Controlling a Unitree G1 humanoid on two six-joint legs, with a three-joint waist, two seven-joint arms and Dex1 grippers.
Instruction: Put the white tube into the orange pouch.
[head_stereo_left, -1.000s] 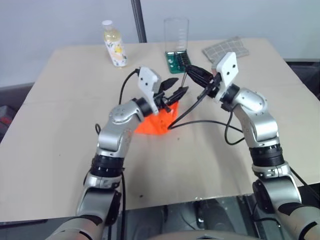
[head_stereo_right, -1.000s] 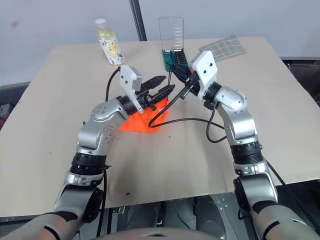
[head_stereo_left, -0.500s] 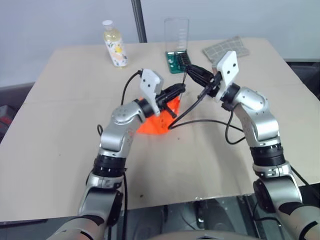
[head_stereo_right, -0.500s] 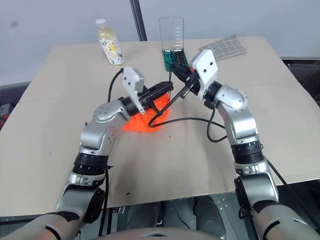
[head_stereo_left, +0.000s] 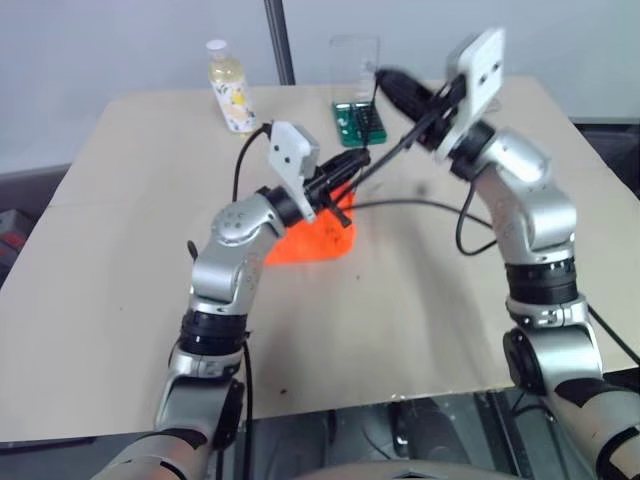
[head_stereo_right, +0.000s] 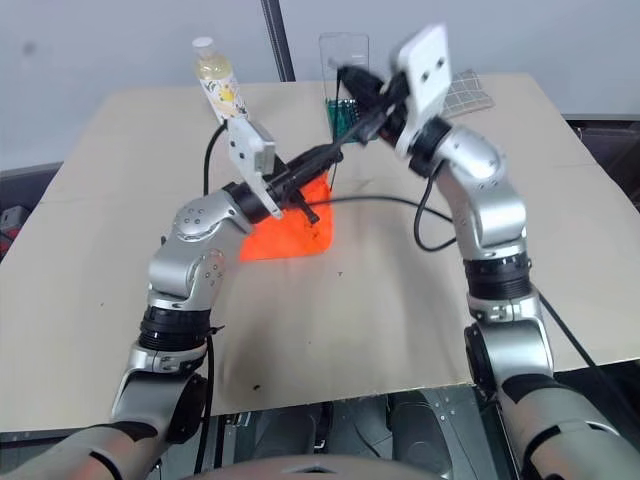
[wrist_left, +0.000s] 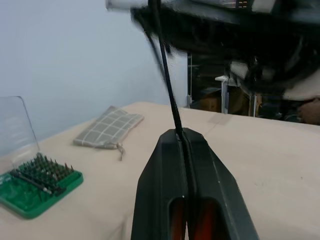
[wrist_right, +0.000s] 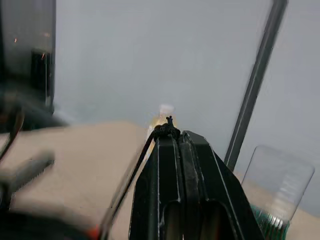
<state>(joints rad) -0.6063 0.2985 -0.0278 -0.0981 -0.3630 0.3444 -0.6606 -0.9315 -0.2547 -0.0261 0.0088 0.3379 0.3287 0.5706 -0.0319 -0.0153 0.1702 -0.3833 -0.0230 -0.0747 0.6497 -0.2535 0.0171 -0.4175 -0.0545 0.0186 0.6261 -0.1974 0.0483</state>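
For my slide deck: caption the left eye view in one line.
Both shut end effectors, left and right, raised above the orange pouch over the tan table.

Tan table (head_stereo_left: 120, 300): orange pouch (head_stereo_left: 318, 243) above it, bottle (head_stereo_left: 228, 88), bit set (head_stereo_left: 358, 122).

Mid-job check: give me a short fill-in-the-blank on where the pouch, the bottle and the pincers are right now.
1. The left pincer is ____.
2. The orange pouch hangs above the ____, beneath the left pincer.
3. The bottle with the white cap stands ____ at the table's far edge.
4. The bit set has a ____ base.

Missing words: shut; table; upright; green
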